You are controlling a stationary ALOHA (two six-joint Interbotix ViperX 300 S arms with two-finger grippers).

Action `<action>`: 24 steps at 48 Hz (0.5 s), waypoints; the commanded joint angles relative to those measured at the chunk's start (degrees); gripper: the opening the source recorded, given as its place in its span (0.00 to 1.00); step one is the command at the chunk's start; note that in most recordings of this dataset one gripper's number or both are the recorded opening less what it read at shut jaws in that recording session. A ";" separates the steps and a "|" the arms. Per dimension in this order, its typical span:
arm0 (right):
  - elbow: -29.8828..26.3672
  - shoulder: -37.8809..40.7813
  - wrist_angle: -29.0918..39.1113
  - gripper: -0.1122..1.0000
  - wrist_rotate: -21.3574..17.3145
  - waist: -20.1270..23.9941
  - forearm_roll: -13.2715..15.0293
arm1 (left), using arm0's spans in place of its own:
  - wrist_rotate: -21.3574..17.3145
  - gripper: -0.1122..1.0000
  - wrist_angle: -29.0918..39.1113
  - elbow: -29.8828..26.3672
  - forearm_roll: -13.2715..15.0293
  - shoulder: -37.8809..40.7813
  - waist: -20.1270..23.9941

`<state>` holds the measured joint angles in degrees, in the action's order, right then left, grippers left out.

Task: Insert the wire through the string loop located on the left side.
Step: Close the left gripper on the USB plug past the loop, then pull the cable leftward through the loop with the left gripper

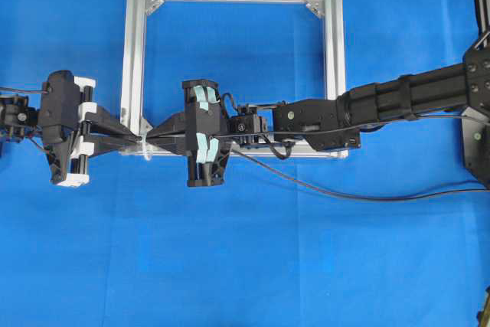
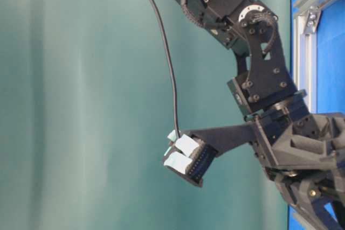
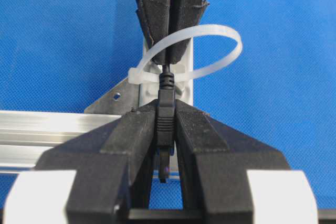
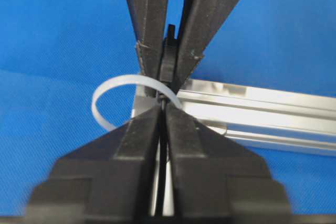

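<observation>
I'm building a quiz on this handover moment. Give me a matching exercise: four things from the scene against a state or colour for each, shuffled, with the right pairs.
Things:
1. left pincer
2. string loop
3. aluminium frame
4. table cover

States or colours:
A. silver
B. whitish, translucent
C. blue
D. clamped on the wire's plug

Pairs: 1-D, 2-B, 3-A, 4-C

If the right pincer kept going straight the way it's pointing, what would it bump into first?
Most likely the left pincer. The right pincer points straight at it through the string loop, tips nearly meeting, with the wire plug held between the left one's fingers. The gap between them is hard to judge.
</observation>
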<state>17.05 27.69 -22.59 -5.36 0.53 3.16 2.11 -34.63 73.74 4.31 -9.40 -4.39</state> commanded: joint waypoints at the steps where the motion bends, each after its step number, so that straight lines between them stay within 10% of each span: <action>1: -0.79 -1.14 -0.09 0.25 -0.09 0.18 -0.09 | 0.00 0.16 -0.26 -0.44 0.00 -0.79 0.26; 14: -0.44 -1.41 1.23 0.92 -0.18 0.26 -0.35 | 0.00 0.16 -0.26 -0.53 0.00 -0.79 0.18; 24: -0.44 -1.58 1.32 0.97 -0.18 0.26 -0.44 | 0.09 0.16 -0.09 0.00 0.00 -1.49 0.18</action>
<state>17.14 27.77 -21.01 -5.45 0.62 2.99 2.20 -34.63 73.74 4.31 -9.58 -4.39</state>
